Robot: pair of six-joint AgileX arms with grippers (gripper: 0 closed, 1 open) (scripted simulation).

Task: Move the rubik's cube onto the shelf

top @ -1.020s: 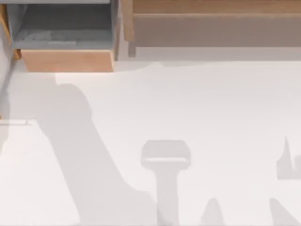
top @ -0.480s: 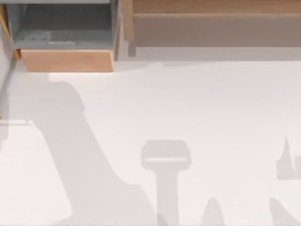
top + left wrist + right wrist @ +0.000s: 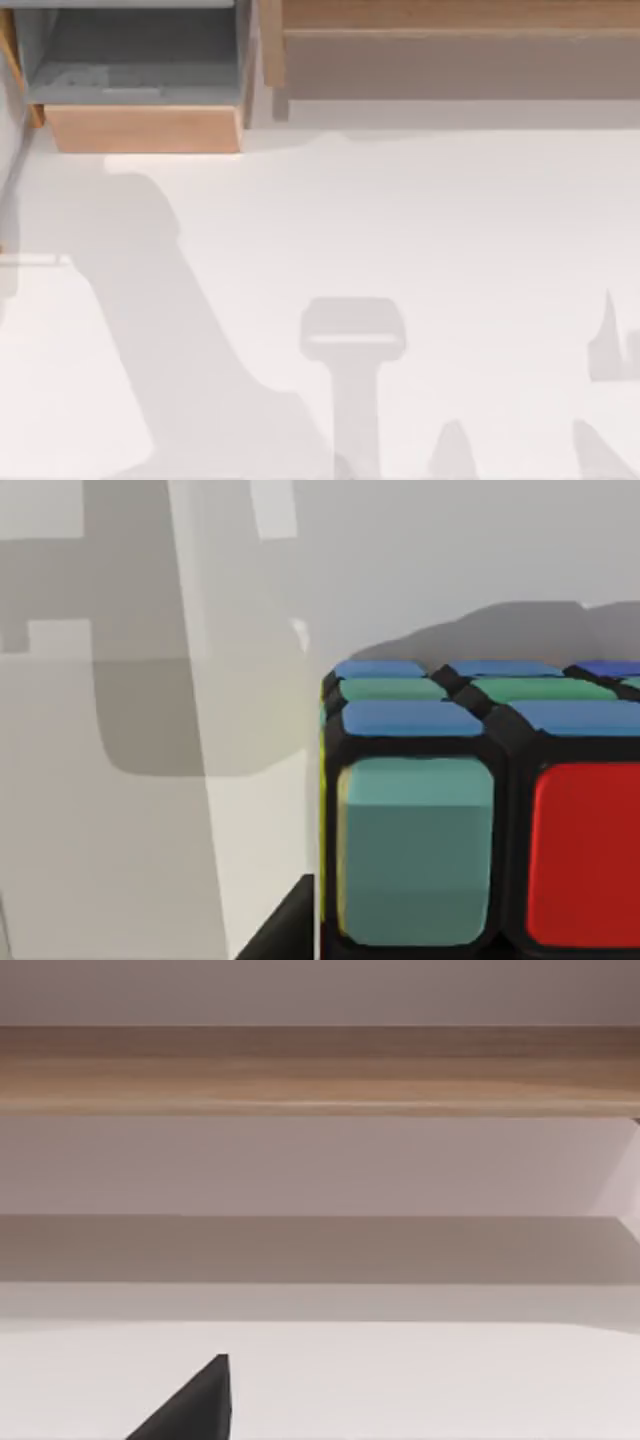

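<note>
- Left wrist view: left gripper (image 3: 284, 932) is showing as a dark sliver at the frame edge, just beside the cube (image 3: 480, 820). Cannot tell whether it is apart, together or clamped.
- Cube is sitting very near this camera and upright. Its near face is showing a teal sticker and a red one, its upper face rows of blue and green, and a thin yellow edge is showing along its side. Black grid lines are running between the stickers.
- Cannot tell whether the gripper is touching the cube, or what the cube is resting on. Pale surfaces crossed by grey shadows are lying behind it.
- Right wrist view: right gripper (image 3: 192, 1408) is showing as a dark wedge low in the frame, state not readable. It is pointing toward the shelf (image 3: 320, 1065), well apart from it. The plank is running across the frame, with a shaded recess under it.
- Top view: shelf is standing along the far edge, right of centre. A box (image 3: 140, 128) with a grey inside is standing to its left, a narrow gap between them.
- Table (image 3: 420, 230) is lying white, with arm shadows falling over its left and near parts.
</note>
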